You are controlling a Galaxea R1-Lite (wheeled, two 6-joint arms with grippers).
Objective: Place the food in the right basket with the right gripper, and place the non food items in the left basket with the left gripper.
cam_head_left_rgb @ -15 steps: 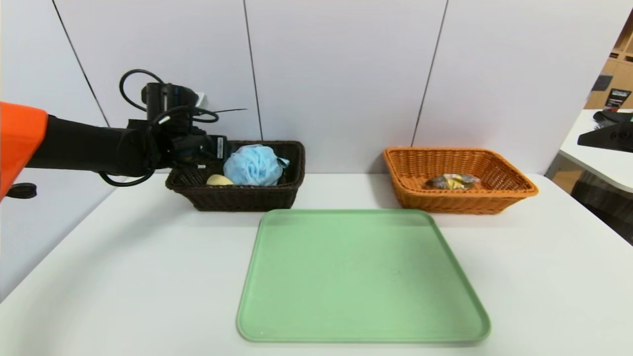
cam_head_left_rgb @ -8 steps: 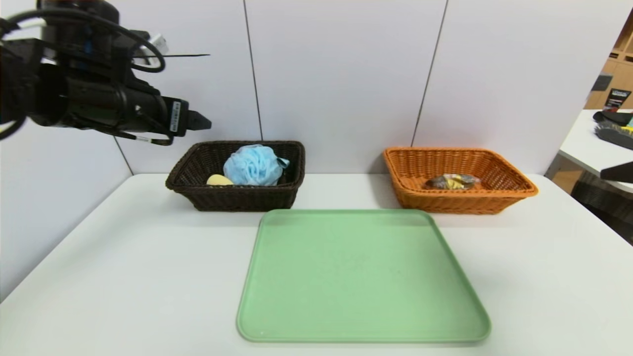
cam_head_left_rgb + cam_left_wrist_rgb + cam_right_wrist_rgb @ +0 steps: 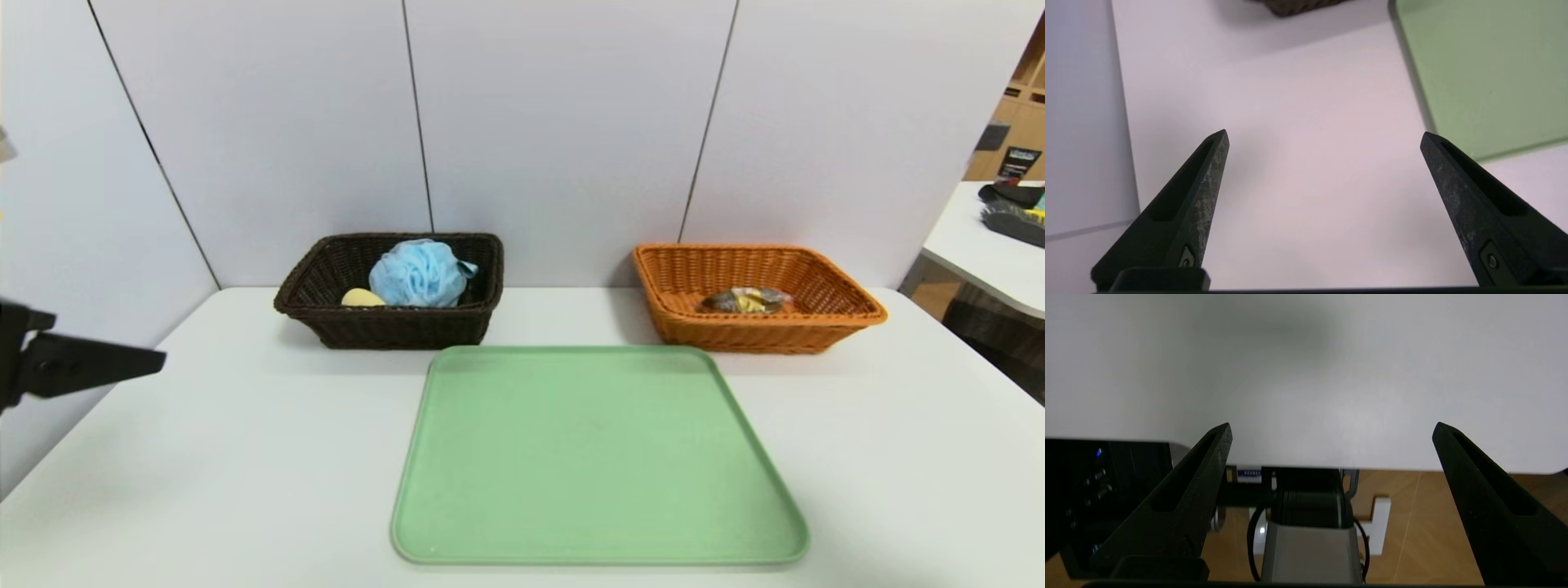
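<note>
The dark brown left basket (image 3: 392,328) holds a blue bath pouf (image 3: 418,273) and a small yellow item (image 3: 362,298). A wrapped food item (image 3: 747,300) lies in the orange right basket (image 3: 763,336). My left gripper (image 3: 1324,134) is open and empty above bare table, near the table's left edge; one finger (image 3: 114,363) shows in the head view. The basket's corner (image 3: 1298,5) lies well beyond it. My right gripper (image 3: 1332,424) is open and empty, well above the table's near edge and out of the head view.
A bare green tray (image 3: 596,457) lies mid-table in front of both baskets; its edge (image 3: 1486,69) shows in the left wrist view. Wall panels stand close behind the baskets. A second table (image 3: 980,253) stands at the far right. The robot's base (image 3: 1310,547) is under the right gripper.
My left arm has pulled away from over the left basket, gone up, then dropped to the far left, its jaws opening wider. The right finger at the head view's right edge is gone.
</note>
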